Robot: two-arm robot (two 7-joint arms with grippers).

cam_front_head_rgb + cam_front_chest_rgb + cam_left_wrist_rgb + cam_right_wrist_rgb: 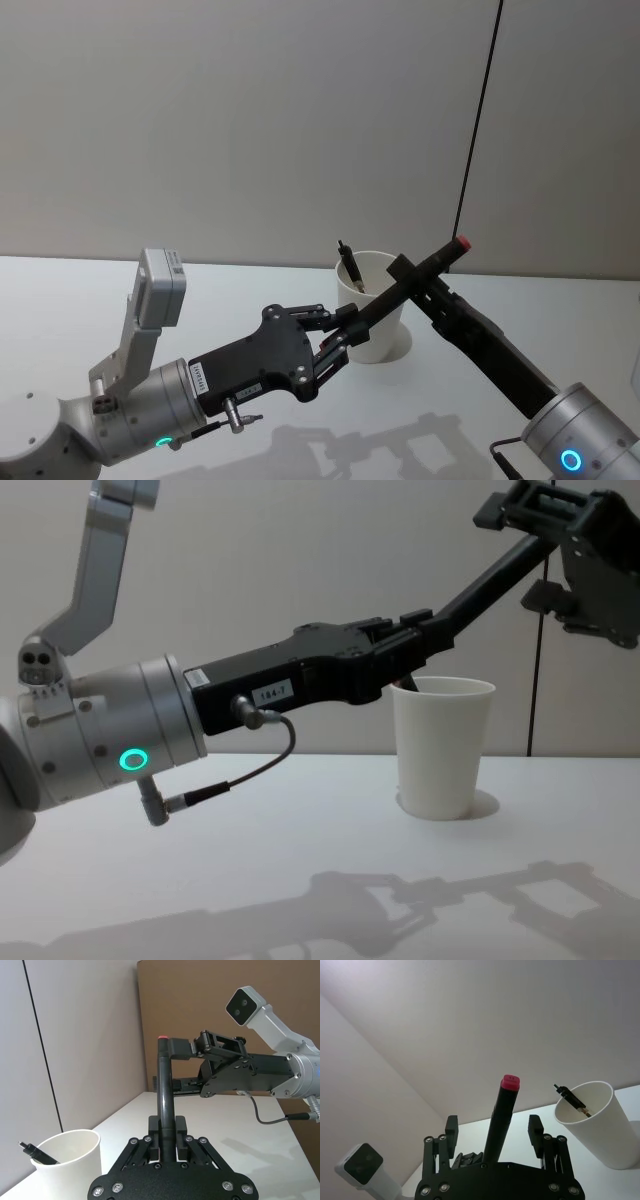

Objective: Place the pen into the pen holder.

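Note:
My left gripper is shut on the lower end of a black pen with a red cap. The pen slants up and to the right, above the table. My right gripper is open, its fingers standing wide on either side of the pen's upper part; neither finger touches the pen. The pen holder, a white paper cup, stands upright on the table just behind the left gripper, beneath the pen. A second black pen leans inside it.
The white table carries only the cup. A plain wall rises behind it, with a thin dark cable hanging down at the right. A brown panel shows in the left wrist view.

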